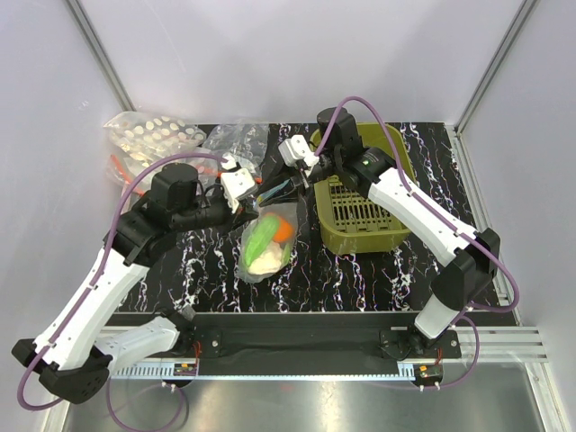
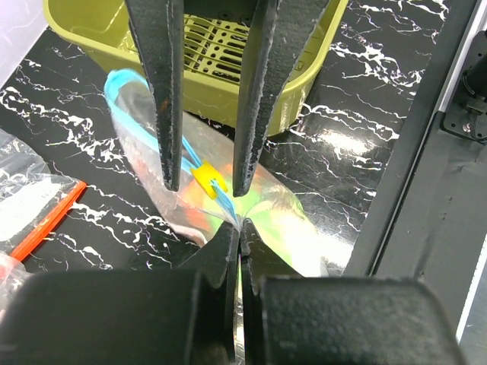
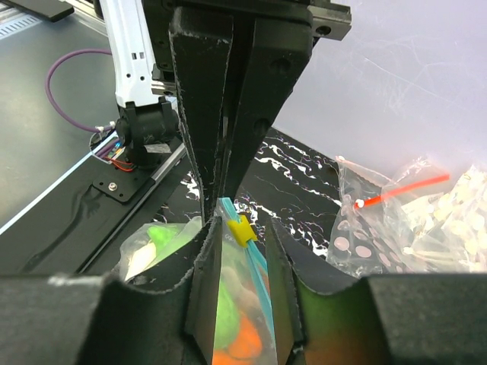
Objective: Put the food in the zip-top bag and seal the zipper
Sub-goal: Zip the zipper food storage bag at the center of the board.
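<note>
One zip-top bag [image 1: 267, 245] mid-table, beside one olive basket [image 1: 355, 239]. Food [image 1: 262, 240] inside: one orange, one cream, green pieces, count unclear. Left gripper [image 2: 240, 226] clamped tight on zipper [image 3: 256, 265] end. Right gripper [image 3: 240, 232] part-way apart, straddling one yellow slider [image 2: 209, 176].

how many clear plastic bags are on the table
3: the teal-zippered clear bag of toy food at centre, a crumpled clear bag behind it, and a clear bag of white round pieces at back left. Overlapping bags there may hide another.
</note>
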`<state>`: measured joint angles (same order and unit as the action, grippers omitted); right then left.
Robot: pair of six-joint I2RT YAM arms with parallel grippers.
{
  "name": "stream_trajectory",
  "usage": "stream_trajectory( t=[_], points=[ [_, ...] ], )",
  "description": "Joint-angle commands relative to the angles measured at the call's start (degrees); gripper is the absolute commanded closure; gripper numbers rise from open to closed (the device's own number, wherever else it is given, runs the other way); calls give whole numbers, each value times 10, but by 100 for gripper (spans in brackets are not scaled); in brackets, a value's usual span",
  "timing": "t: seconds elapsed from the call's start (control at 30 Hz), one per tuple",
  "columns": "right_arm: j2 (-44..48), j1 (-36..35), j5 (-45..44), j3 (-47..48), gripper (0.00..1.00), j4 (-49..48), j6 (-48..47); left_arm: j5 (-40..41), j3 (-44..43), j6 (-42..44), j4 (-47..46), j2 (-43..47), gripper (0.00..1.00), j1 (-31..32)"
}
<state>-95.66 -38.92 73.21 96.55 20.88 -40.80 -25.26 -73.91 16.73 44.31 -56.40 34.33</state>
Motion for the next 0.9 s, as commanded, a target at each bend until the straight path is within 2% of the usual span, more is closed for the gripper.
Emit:
stream_trajectory(
  t=[0.0, 0.17, 0.27, 0.3, 0.37, 0.47, 0.6, 0.63, 0.67, 0.77, 0.87],
  points=[
    [18, -9, 16, 18, 64, -7, 0, -15, -37, 12, -30, -1, 100, 0],
    [17, -11, 15, 18, 53, -8, 0, -26, -41, 16, -24, -8, 100, 3],
    [16, -12, 15, 16, 52, -8, 0, -24, -43, 22, -18, -10, 100, 7],
    [16, -12, 16, 15, 54, -7, 0, -23, -43, 24, -17, -9, 100, 7],
    [17, -12, 17, 14, 71, -6, 0, -19, -45, 29, -13, -9, 100, 7],
    [21, -12, 16, 12, 81, -4, -1, -11, -44, 30, -12, -8, 100, 7],
    [24, -12, 9, 6, 72, -3, -1, 3, -44, 34, -10, -6, 100, 7],
    [25, -12, 8, 4, 63, -3, 0, 4, -47, 37, -7, -6, 100, 8],
    [25, -12, 8, 1, 61, -3, 1, 6, -48, 38, -6, -5, 100, 8],
    [26, -12, 11, 0, 60, -3, 3, 7, -48, 41, -5, -6, 100, 7],
    [27, -12, 11, -2, 67, -2, 3, 11, -50, 41, -5, -6, 100, 8]
  ],
)
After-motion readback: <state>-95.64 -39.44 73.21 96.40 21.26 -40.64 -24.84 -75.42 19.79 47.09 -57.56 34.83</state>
